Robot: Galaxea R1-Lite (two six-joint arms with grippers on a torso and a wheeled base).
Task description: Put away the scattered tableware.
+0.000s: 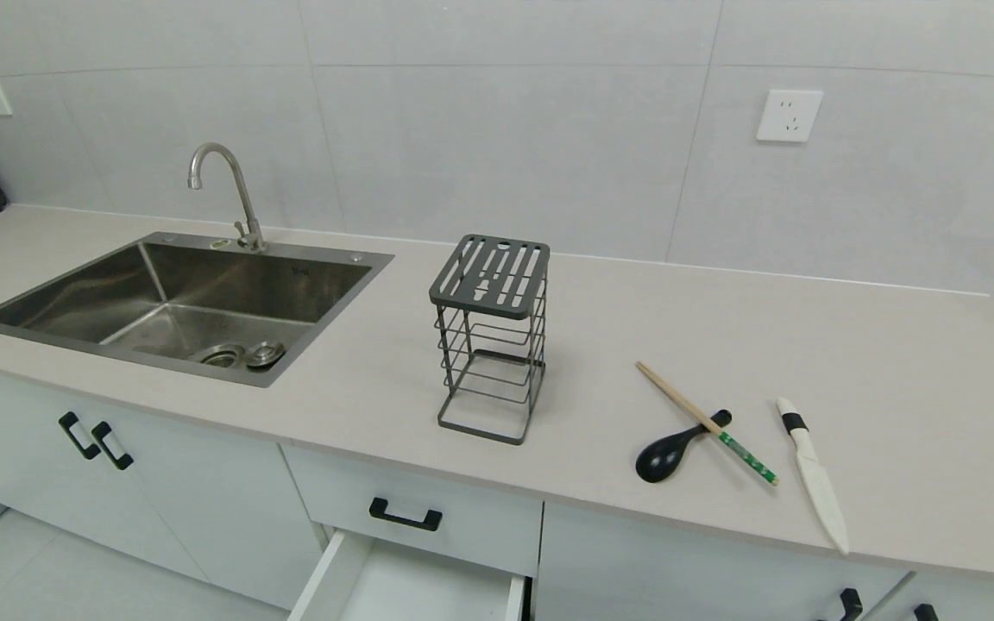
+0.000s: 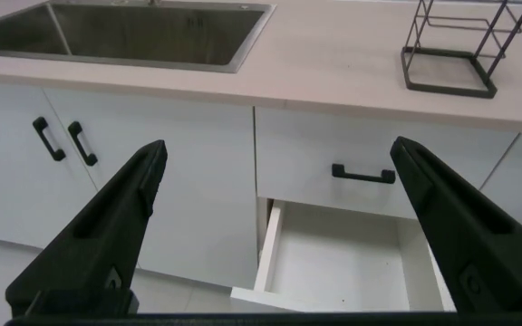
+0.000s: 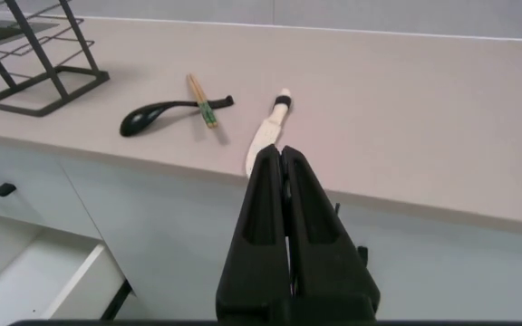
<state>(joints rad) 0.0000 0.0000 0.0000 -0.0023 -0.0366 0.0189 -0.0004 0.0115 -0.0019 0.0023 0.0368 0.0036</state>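
Observation:
A black spoon [image 1: 674, 450] lies on the counter's front right, with a pair of wooden chopsticks [image 1: 704, 421] resting across its handle. Right of them lies a white knife [image 1: 812, 471], blade toward the counter edge. The dark wire utensil rack [image 1: 491, 336] stands mid-counter. In the right wrist view, the spoon [image 3: 157, 114], chopsticks [image 3: 201, 100] and knife [image 3: 268, 135] lie beyond my right gripper [image 3: 281, 158], which is shut and held in front of the counter edge. My left gripper [image 2: 279, 167] is open, above counter height in front of the counter.
A steel sink [image 1: 182, 302] with a faucet [image 1: 225, 191] occupies the counter's left. Below the rack, a white drawer [image 1: 406, 585] stands pulled open under a closed drawer with a black handle [image 1: 405, 516]. The open drawer [image 2: 343, 263] lies just beyond my left gripper.

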